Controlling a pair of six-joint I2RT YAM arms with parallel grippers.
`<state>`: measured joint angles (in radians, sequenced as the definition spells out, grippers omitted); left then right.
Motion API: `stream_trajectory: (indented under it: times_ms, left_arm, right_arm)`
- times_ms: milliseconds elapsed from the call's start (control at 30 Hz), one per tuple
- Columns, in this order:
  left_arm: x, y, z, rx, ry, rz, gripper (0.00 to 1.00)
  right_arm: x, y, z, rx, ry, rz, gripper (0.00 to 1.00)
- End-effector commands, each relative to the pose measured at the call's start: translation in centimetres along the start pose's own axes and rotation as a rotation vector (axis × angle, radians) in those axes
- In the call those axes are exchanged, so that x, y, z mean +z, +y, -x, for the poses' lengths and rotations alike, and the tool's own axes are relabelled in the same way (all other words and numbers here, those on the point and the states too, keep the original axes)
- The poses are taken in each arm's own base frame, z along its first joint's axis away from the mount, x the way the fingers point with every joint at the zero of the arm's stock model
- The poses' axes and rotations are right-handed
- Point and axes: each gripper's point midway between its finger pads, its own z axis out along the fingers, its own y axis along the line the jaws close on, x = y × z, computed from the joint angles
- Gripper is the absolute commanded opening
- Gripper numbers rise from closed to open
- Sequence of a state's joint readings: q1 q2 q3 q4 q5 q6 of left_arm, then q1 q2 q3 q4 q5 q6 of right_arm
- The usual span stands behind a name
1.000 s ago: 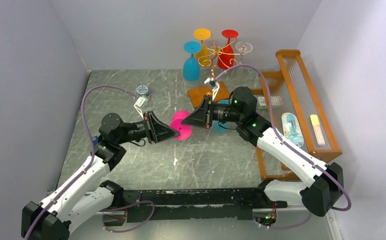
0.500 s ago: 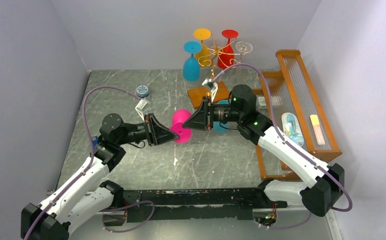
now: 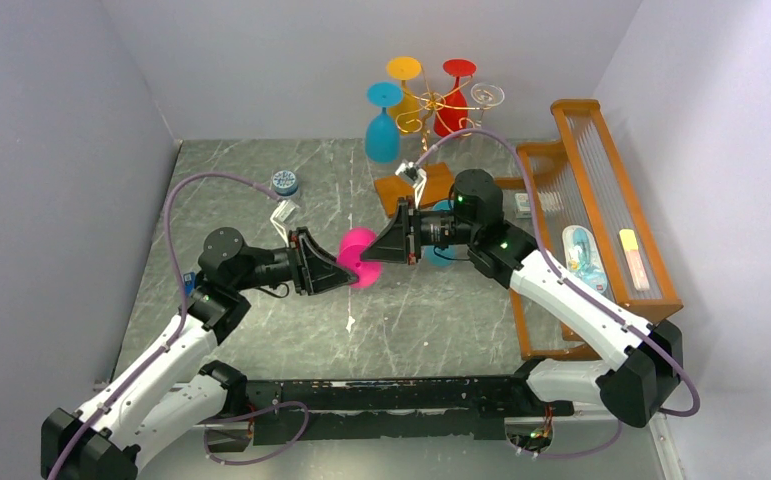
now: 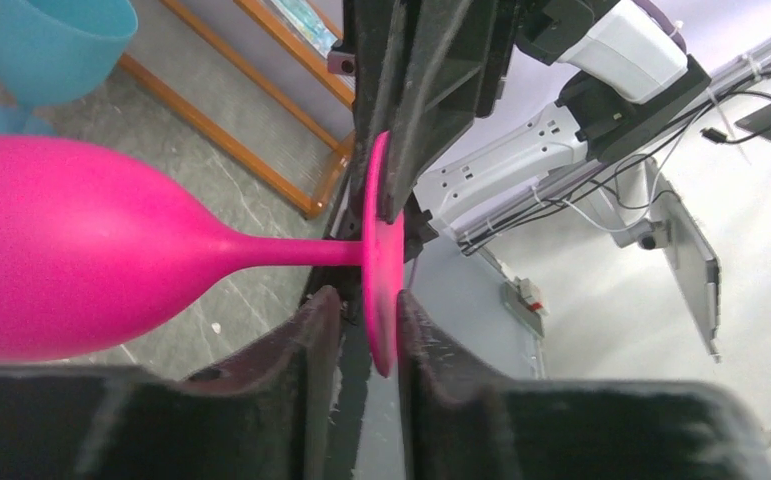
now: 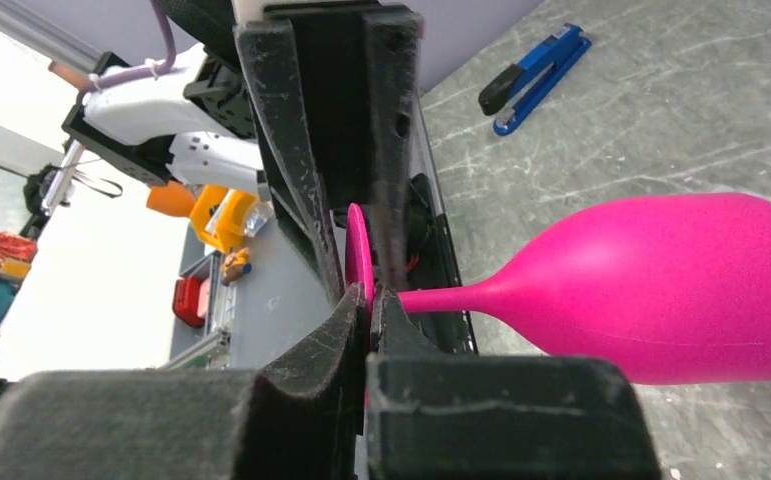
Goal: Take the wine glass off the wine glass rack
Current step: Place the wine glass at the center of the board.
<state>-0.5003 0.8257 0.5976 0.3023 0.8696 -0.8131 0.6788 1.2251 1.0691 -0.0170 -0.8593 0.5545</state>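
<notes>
A pink wine glass point(image 3: 359, 250) hangs upside down in the air between my two grippers, off the gold wire wine glass rack point(image 3: 427, 106). The right gripper point(image 5: 369, 296) is shut on the edge of the glass's flat foot; the bowl point(image 5: 681, 290) hangs down below it. My left gripper point(image 4: 366, 302) straddles the same foot from the opposite side, its jaws slightly apart with a gap beside one finger point(image 4: 319, 312). The bowl point(image 4: 71, 250) shows at the left of the left wrist view. Blue point(image 3: 382, 135), yellow point(image 3: 403, 68), red point(image 3: 455, 100) and clear point(image 3: 487, 95) glasses hang on the rack.
The rack's brown wooden base point(image 3: 401, 186) lies just behind the right gripper. A blue glass point(image 3: 442, 252) stands on the table under the right wrist. An orange wooden frame point(image 3: 601, 190) runs along the right side. A small round blue-and-white object point(image 3: 284, 181) sits at the back left. A blue stapler point(image 5: 536, 65) lies on the table.
My right gripper has shifted slightly and is shut on the pink glass's foot. The left gripper's jaws have loosened around that foot. The glass has barely moved.
</notes>
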Motion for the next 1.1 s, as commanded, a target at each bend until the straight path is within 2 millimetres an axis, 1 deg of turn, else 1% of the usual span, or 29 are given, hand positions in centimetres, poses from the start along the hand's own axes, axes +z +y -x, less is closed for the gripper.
stream_trajectory:
  times_ms: [0,100,167,333,400,467,500,567,600,700,767,800,867,1000,1067]
  left_arm:
    - [-0.2,-0.2,-0.6,0.029,0.038,0.000,0.42]
    - [-0.1,-0.5,-0.4,0.015,0.028,-0.023,0.47]
    - [0.1,-0.7,-0.2,0.008,0.019,-0.036,0.44]
    - [0.2,-1.2,0.5,-0.005,-0.031,-0.070,0.42]
    - [0.3,-1.6,0.4,-0.015,-0.034,-0.099,0.41]
    - [0.3,-1.6,0.3,-0.009,-0.028,-0.106,0.33]
    - [0.3,-1.4,0.2,-0.008,-0.020,-0.096,0.28]
    - [0.3,-1.2,0.0,0.002,-0.008,-0.084,0.11]
    - [0.2,-1.0,-0.2,0.010,-0.002,-0.077,0.06]
    - [0.1,-0.4,-0.5,0.044,0.018,-0.046,0.05]
    - [0.0,0.0,-0.9,0.076,0.035,-0.024,0.05]
    - [-0.2,0.2,-1.0,0.094,0.040,-0.012,0.05]
    - [-0.6,0.6,-1.6,0.157,0.060,0.005,0.05]
    - [-1.5,0.8,-2.8,0.275,0.080,0.013,0.05]
    - [-2.0,0.8,-3.4,0.333,0.089,0.007,0.05]
  right_arm:
    - [-0.1,1.4,1.2,-0.041,-0.058,0.030,0.00]
    - [-0.1,1.6,1.2,-0.052,-0.070,0.031,0.00]
    - [-0.1,1.7,1.2,-0.051,-0.073,0.041,0.00]
    - [0.0,2.0,0.7,-0.057,-0.051,0.053,0.00]
    - [0.1,2.0,0.7,-0.061,-0.050,0.057,0.00]
    - [0.1,2.1,0.7,-0.067,-0.045,0.058,0.00]
    - [0.1,2.1,0.7,-0.067,-0.046,0.057,0.00]
    - [0.0,2.4,0.9,-0.073,-0.054,0.070,0.01]
    - [0.0,2.7,0.9,-0.073,-0.053,0.079,0.07]
    - [-0.2,2.4,1.5,-0.095,-0.060,0.035,0.28]
    - [-0.5,2.2,2.2,-0.119,-0.076,-0.004,0.46]
    - [-0.8,2.0,2.5,-0.124,-0.079,-0.039,0.53]
    - [-1.4,1.4,3.5,-0.136,-0.116,-0.124,0.64]
    - [-3.1,-1.0,5.8,-0.126,-0.205,-0.316,0.70]
    - [-3.9,-2.0,6.5,-0.088,-0.237,-0.363,0.71]
